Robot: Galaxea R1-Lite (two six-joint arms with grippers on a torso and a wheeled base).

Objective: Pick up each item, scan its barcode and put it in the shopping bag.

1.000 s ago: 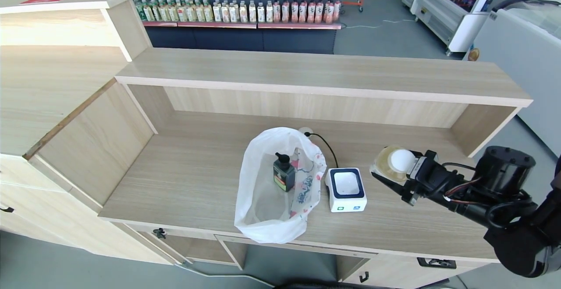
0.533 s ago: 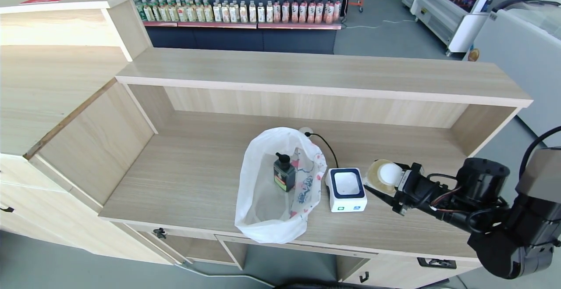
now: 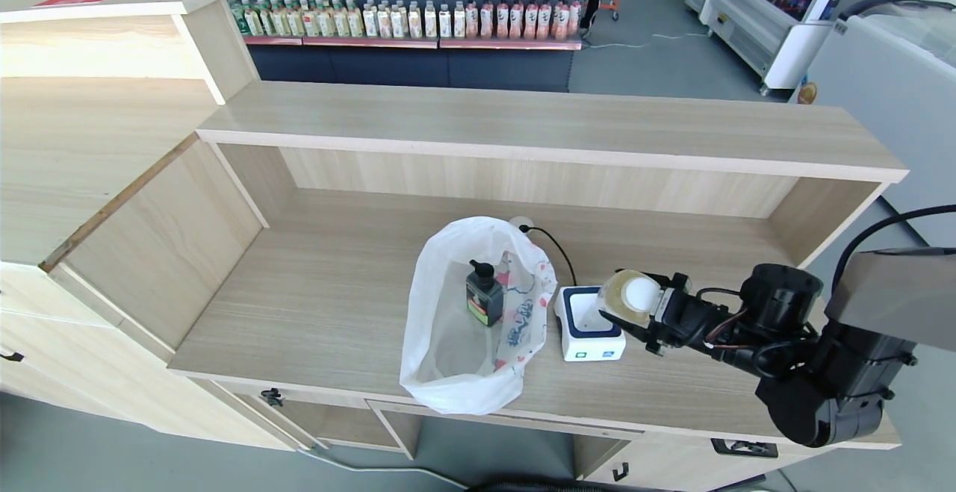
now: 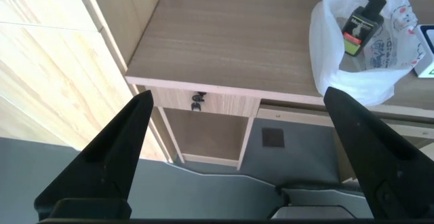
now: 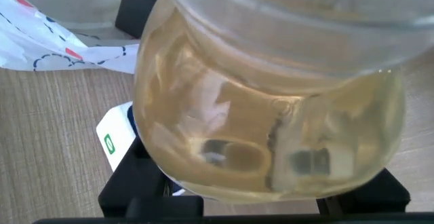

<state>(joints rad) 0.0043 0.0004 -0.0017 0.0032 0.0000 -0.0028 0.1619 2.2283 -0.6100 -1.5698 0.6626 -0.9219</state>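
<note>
Head view: jar brought left to scanner.
Right gripper [image 3: 626,307] clamps jar [image 3: 631,295], moved from well right to above scanner [image 3: 583,335] edge; scan likely imminent, bag [image 3: 448,361] after. Left gripper [image 4: 237,95] wide, empty.

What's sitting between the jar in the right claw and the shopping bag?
The barcode scanner, on the counter right beside the shopping bag. The jar hangs over its right edge. The head view shows this.

Shop: bottle shelves [image 3: 403,20], drinks fridges [image 3: 777,7], checkout counter [image 3: 336,290].
</note>
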